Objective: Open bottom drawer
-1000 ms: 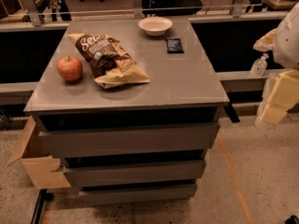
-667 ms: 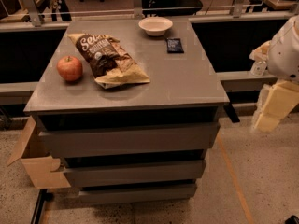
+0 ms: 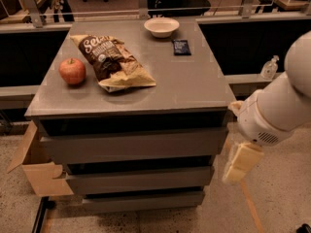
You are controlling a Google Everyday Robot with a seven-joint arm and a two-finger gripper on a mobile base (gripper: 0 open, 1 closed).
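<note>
**Bottom drawer: setting up the pull**

My gripper hangs to the right of the cabinet, apart from it and level with the top drawer front. It is open. I see nothing in its grasp. My arm reaches in from the right edge of the view, above it.

The bottom drawer is the slimmest of the three grey fronts. It sits lowest in the stack, just above the floor, below and to the left of the gripper. It has no handle, and a dark gap runs along its top edge.

Recommended procedure, as I judge it:

1. Lower the gripper until it is clearly below the middle drawer front.
2. Bring it across in front of the bottom drawer, near the centre of its width, so the pull does not twist the drawer.
3. Catch the top edge through the dark gap.
4. Draw straight outward, level and slow.

Caution: hooking too high would open the middle drawer instead. A sudden tug may shake the apple, chip bag and bowl on top.
</note>
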